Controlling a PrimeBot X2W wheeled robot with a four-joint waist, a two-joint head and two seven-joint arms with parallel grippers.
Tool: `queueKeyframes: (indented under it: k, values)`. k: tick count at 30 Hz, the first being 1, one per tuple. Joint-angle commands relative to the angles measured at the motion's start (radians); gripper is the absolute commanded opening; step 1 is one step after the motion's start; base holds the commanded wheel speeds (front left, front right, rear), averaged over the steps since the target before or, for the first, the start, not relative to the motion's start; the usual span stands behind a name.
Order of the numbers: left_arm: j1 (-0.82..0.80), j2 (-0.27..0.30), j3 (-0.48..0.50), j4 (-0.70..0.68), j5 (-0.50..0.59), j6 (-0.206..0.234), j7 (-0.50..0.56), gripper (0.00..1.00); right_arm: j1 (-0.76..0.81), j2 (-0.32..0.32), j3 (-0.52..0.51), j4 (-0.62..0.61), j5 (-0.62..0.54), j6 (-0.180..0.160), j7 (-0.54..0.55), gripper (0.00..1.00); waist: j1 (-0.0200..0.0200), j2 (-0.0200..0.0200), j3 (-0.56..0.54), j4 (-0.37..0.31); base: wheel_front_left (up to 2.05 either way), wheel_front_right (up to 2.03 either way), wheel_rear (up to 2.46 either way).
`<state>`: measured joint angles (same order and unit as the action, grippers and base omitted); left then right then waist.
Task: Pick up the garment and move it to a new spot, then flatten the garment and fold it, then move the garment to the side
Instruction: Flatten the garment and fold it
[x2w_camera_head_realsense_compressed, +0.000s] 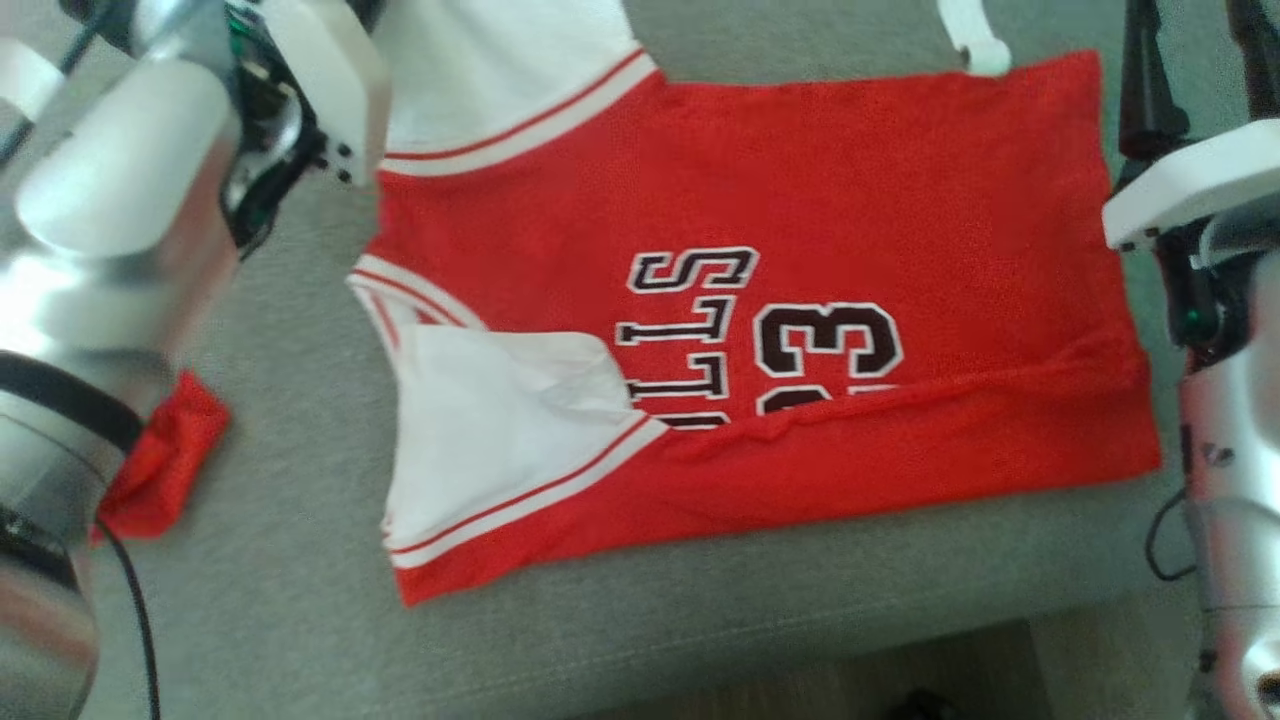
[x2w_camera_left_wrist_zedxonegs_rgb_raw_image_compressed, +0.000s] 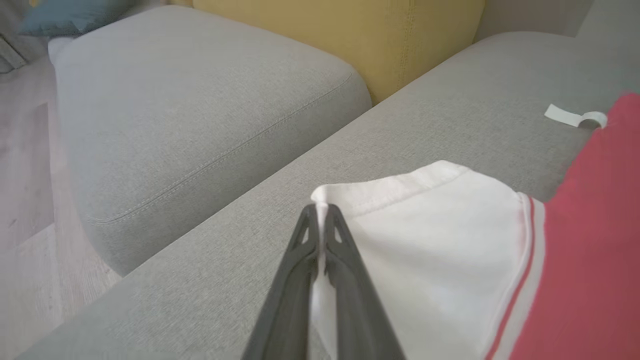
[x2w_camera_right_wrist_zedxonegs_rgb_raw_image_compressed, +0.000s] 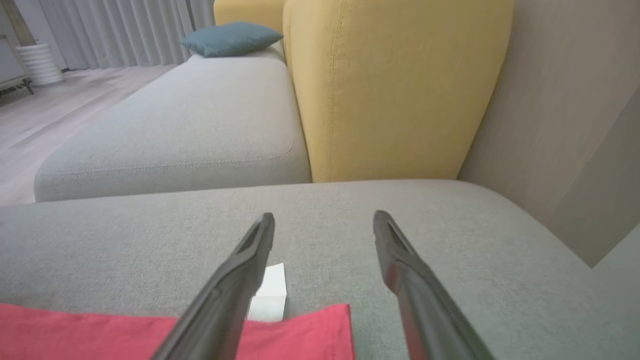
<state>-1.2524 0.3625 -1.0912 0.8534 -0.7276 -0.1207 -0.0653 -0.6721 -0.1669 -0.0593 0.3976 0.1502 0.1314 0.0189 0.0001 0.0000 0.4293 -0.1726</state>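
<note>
Two grippers flank the red jersey (x2w_camera_head_realsense_compressed: 850, 200) spread on the grey sofa seat (x2w_camera_head_realsense_compressed: 280, 600). Left gripper (x2w_camera_left_wrist_zedxonegs_rgb_raw_image_compressed: 321, 212) is clamped on the white sleeve (x2w_camera_left_wrist_zedxonegs_rgb_raw_image_compressed: 425, 240) edge at its tips. Right gripper (x2w_camera_right_wrist_zedxonegs_rgb_raw_image_compressed: 324, 222) is spread wide, with the red hem corner (x2w_camera_right_wrist_zedxonegs_rgb_raw_image_compressed: 300, 332) and white tag (x2w_camera_right_wrist_zedxonegs_rgb_raw_image_compressed: 270, 295) just beneath.

Garment (x2w_camera_head_realsense_compressed: 850, 180) red. Sleeves (x2w_camera_head_realsense_compressed: 490, 440) white, edges with red and white stripes. Lettering (x2w_camera_head_realsense_compressed: 700, 320) dark, white outline. Tag (x2w_camera_head_realsense_compressed: 975, 40) white. Sofa seat (x2w_camera_head_realsense_compressed: 280, 600) grey, plain. Backrest (x2w_camera_right_wrist_zedxonegs_rgb_raw_image_compressed: 390, 85) mustard yellow. Pillow (x2w_camera_right_wrist_zedxonegs_rgb_raw_image_compressed: 230, 37) teal. Floor (x2w_camera_right_wrist_zedxonegs_rgb_raw_image_compressed: 60, 100) pale wood. Curtains (x2w_camera_right_wrist_zedxonegs_rgb_raw_image_compressed: 125, 30) light grey.
</note>
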Motion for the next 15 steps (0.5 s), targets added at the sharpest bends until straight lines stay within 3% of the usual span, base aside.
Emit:
queueKeyframes:
  k: [1,8,15]
  values:
    - [-0.021,0.023,0.026,-0.031,0.006,0.01,-0.024,0.0,-0.041,-0.026,0.013,0.001,0.014,-0.001,0.014,1.0,-0.0001,0.0,-0.047,0.06,0.0,0.0,0.0]
    - [0.054,0.026,0.015,-0.149,0.006,0.047,-0.069,0.0,-0.093,-0.132,0.015,0.208,0.013,-0.001,0.069,1.0,-0.0001,0.0,-0.073,0.139,0.0,0.0,0.0]
    - [0.097,0.043,-0.005,-0.268,0.012,0.084,-0.047,0.0,-0.146,-0.174,0.023,0.384,0.006,-0.001,0.124,1.0,-0.0001,0.0,-0.059,0.169,0.0,0.0,0.0]
